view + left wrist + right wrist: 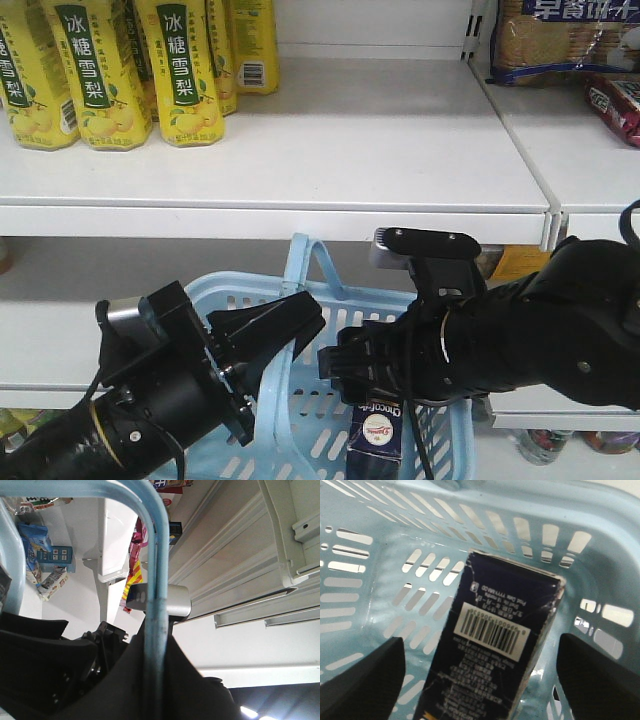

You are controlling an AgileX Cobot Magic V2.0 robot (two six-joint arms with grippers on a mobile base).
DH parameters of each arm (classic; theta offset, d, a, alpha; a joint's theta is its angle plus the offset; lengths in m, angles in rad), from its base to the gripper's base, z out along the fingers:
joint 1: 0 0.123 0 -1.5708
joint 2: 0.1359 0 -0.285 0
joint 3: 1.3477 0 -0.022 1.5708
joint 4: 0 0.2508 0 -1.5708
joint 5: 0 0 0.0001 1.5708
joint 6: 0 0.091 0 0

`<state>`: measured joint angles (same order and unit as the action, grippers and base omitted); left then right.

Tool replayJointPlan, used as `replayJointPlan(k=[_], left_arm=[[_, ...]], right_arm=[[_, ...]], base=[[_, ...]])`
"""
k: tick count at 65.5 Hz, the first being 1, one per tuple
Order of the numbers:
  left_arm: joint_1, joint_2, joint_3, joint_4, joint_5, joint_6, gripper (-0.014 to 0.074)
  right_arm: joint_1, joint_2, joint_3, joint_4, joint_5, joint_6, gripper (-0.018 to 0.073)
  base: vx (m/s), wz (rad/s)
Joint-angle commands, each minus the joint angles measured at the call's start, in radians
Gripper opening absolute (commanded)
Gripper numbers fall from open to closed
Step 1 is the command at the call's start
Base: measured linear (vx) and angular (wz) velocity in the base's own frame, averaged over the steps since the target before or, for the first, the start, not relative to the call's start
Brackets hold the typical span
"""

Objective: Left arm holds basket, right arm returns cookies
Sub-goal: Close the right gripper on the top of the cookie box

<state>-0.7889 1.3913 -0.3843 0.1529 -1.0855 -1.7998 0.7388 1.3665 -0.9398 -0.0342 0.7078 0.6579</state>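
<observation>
Inspecting lower centre of front view: found cookies [378,432] standing in basket [320,420], against a corner wall. Noted left gripper [300,325] clamped on basket handle [300,262]. Noted right gripper [340,365] just above cookies, fingers [365,680] apart either side, apparently not touching.

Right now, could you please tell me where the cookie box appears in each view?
Front: cookie box at bottom centre, inside the basket.
Left wrist: not in view.
Right wrist: centre, barcode towards the camera.
Shared landmark: the light blue basket; its handle crosses the left wrist view.
</observation>
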Motion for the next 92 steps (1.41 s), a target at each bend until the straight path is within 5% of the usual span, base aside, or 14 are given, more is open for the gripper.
replayJointPlan(k=[1,62,74,92], left_arm=[[0.003,-0.031,-0.037,-0.039,-0.287,0.001,-0.0003],[0.003,-0.031,-0.037,-0.039,-0.287,0.001,-0.0003],[0.003,-0.031,-0.037,-0.039,-0.287,0.001,-0.0003],[0.003,-0.031,-0.037,-0.039,-0.287,0.001,-0.0003]], right_arm=[[0.001,-0.022,-0.025,-0.017,-0.031,-0.011,0.0566],[0.001,0.087,-0.025,-0.041,-0.053,-0.010,0.0536],[0.001,0.087,-0.025,-0.041,-0.055,0.001,0.0379],[0.001,0.087,-0.025,-0.041,-0.052,0.000,-0.0017]], base=[[0.00,0.00],[0.00,0.00],[0.00,0.00],[0.00,0.00]])
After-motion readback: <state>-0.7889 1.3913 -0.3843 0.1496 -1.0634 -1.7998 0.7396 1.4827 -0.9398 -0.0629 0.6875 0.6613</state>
